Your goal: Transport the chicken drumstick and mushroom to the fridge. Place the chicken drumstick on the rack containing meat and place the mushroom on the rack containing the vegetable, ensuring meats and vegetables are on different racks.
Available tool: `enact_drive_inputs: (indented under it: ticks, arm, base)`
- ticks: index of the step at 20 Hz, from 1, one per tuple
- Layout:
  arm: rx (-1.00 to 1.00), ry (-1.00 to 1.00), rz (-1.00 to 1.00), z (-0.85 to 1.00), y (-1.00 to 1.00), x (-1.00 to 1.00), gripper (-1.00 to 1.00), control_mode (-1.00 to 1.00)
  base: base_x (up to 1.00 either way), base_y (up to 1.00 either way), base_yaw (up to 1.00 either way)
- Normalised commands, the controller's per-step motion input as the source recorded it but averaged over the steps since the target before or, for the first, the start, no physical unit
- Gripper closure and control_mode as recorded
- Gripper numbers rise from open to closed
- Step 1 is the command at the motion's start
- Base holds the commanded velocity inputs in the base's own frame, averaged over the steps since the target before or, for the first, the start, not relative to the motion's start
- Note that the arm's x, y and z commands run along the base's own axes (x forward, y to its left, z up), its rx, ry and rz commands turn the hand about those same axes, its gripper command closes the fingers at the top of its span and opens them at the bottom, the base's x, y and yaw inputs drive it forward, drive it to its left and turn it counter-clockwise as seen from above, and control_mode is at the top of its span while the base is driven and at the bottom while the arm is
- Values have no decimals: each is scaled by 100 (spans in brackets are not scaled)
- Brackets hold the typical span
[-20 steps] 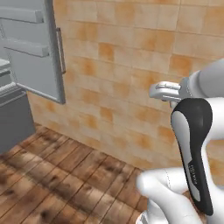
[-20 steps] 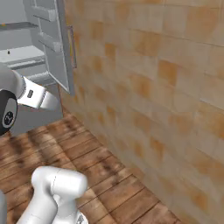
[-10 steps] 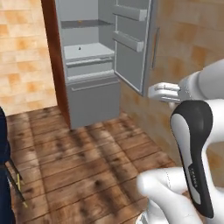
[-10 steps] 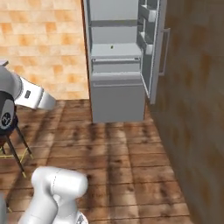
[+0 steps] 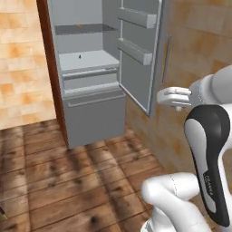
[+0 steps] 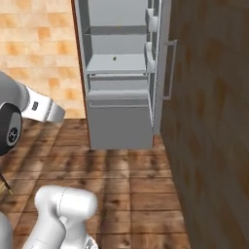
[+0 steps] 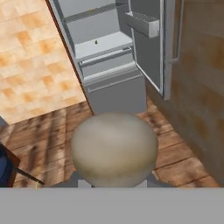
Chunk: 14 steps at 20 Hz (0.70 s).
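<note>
In the hand view, jaws closed on the round beige mushroom [image 7: 114, 148]; carry step. Open grey fridge [image 5: 90, 77] far ahead; next: reach its vegetable rack, contents too small to tell.

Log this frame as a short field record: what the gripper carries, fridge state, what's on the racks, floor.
held item: mushroom, round beige cap, sits at the gripper, fingertips hidden behind it
fridge: ahead of the base, door swung open to the right
racks: small orange item on the upper rack, small dark item on the rack below; too small to identify
door shelves: nothing visible in them
floor: dark wood planks
chicken drumstick: not placed on either rack that I can see
</note>
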Motion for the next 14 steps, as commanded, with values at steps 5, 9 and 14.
enact_drive_inputs:
  ticks: [5, 9, 14]
  arm:
    - [0, 0, 0, 0, 0, 0, 100, 100]
    - [0, 0, 0, 0, 0, 0, 100, 100]
    - [0, 0, 0, 0, 0, 0, 100, 100]
  base:
    - [100, 7, 0]
    - [100, 0, 0]
    - [100, 0, 0]
